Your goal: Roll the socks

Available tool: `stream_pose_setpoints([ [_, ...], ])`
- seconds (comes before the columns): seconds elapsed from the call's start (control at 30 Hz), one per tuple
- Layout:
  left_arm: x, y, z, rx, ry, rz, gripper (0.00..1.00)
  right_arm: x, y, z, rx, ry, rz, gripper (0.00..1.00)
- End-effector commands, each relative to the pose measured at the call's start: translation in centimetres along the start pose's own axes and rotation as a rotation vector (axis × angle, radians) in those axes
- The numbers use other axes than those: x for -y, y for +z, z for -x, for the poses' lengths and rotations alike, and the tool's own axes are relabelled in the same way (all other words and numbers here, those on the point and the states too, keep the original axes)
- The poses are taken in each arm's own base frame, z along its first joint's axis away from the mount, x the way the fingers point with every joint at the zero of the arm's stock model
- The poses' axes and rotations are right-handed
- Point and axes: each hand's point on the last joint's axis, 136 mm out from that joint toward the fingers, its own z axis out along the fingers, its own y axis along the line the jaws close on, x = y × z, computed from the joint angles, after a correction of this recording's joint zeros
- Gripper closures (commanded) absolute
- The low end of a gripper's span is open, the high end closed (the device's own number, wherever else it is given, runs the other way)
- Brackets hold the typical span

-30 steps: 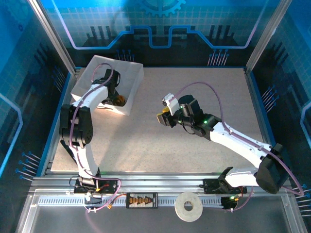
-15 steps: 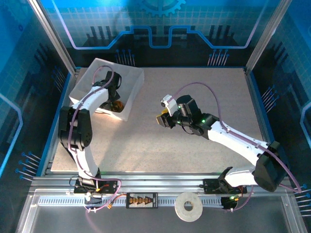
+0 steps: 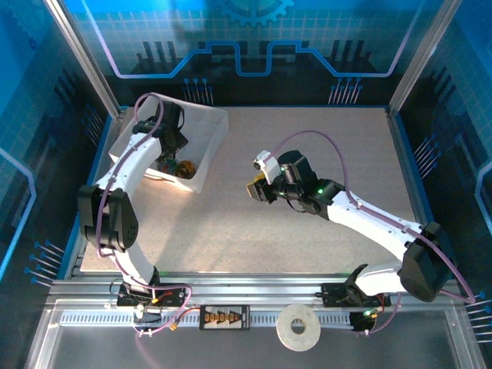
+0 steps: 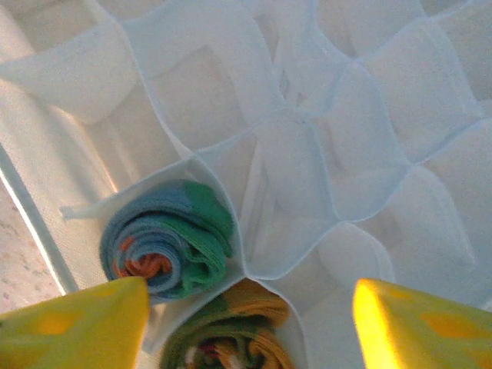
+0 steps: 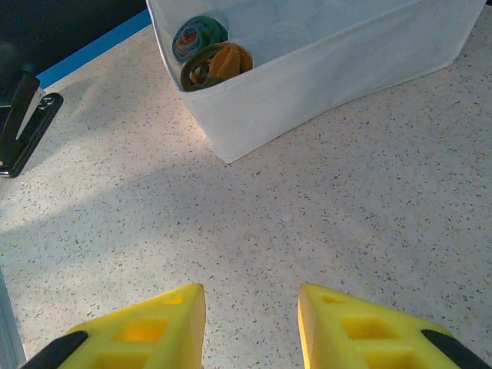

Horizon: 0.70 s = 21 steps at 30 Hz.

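Observation:
Both socks sit rolled up in neighbouring cells of a white fabric box (image 3: 212, 147). The blue-grey sock (image 4: 165, 246) has a green outer layer and an orange core. The olive and mustard sock (image 4: 234, 330) fills the cell beside it. My left gripper (image 4: 250, 311) hangs open above them, its yellow fingers (image 4: 84, 327) wide apart and holding nothing. From above, the left gripper (image 3: 167, 151) is over the box and both rolls (image 3: 184, 168) show at its near corner. My right gripper (image 5: 251, 307) is open over bare table, facing the box (image 5: 323, 84) and the rolls (image 5: 209, 52).
The box is split into honeycomb cells (image 4: 338, 138) by soft white dividers. It stands at the table's back left, near the blue edge strip (image 5: 92, 50). A black clamp (image 5: 23, 127) lies in front of the box. Speckled tabletop (image 3: 307, 246) spreads around the right arm.
My left gripper has opened, let go of the blue-grey sock in its cell and drawn back up toward the rear of the box. The right gripper has barely moved.

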Motion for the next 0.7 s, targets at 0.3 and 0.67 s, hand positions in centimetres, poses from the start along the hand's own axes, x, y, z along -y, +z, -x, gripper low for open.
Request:
stream_pose_setpoints([
  [0.3, -1.9, -3.6, -2.4, -0.223, -0.169, -0.089, 0.28, 1.5, -1.1, 0.9, 0.012, 0.064, -0.039, 0.63],
  [0.67, -6.9, -10.8, -8.9, -0.152, -0.118, -0.283, 0.01, 12.9, -10.1, 1.1, 0.073, 0.22, -0.653, 0.0],
])
